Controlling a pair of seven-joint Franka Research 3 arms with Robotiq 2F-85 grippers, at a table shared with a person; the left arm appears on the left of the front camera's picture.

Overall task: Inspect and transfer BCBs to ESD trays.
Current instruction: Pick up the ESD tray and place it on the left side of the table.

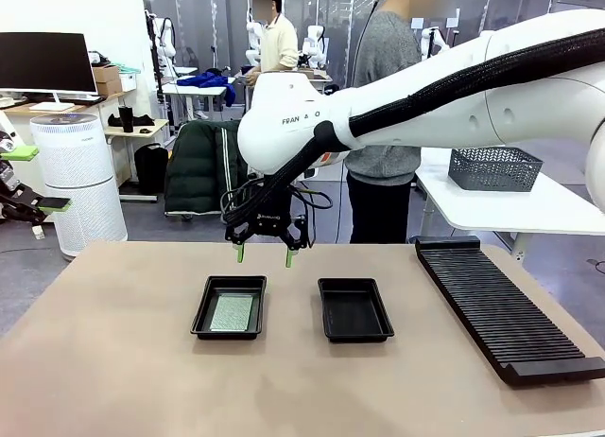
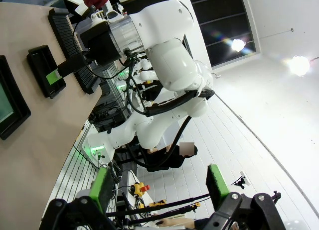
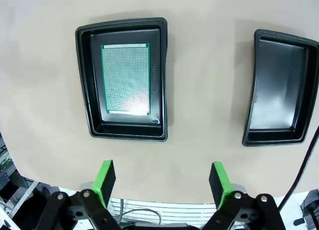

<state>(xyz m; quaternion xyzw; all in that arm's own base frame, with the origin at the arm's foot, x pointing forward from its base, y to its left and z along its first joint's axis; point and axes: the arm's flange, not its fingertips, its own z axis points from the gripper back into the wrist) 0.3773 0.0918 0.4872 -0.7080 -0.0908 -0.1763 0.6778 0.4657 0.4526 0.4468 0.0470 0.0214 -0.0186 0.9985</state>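
Observation:
Two black ESD trays lie side by side on the tan table. The left tray (image 1: 202, 311) (image 3: 84, 80) holds one green BCB (image 1: 232, 312) (image 3: 125, 79) flat on its floor. The right tray (image 1: 354, 312) (image 3: 279, 85) has nothing in it. My right gripper (image 1: 264, 257) (image 3: 162, 179) hangs open and empty above the table, just behind the trays and nearer the left one. My left gripper (image 1: 38, 179) (image 2: 159, 185) is off the table's left side, open and empty, turned sideways toward the right arm.
A long black ribbed rack (image 1: 501, 309) lies along the table's right side. A person in a grey sweater (image 1: 383, 106) stands at the far edge. Behind on the right, a white side table carries a wire basket (image 1: 494, 167). Bare tabletop lies in front of the trays.

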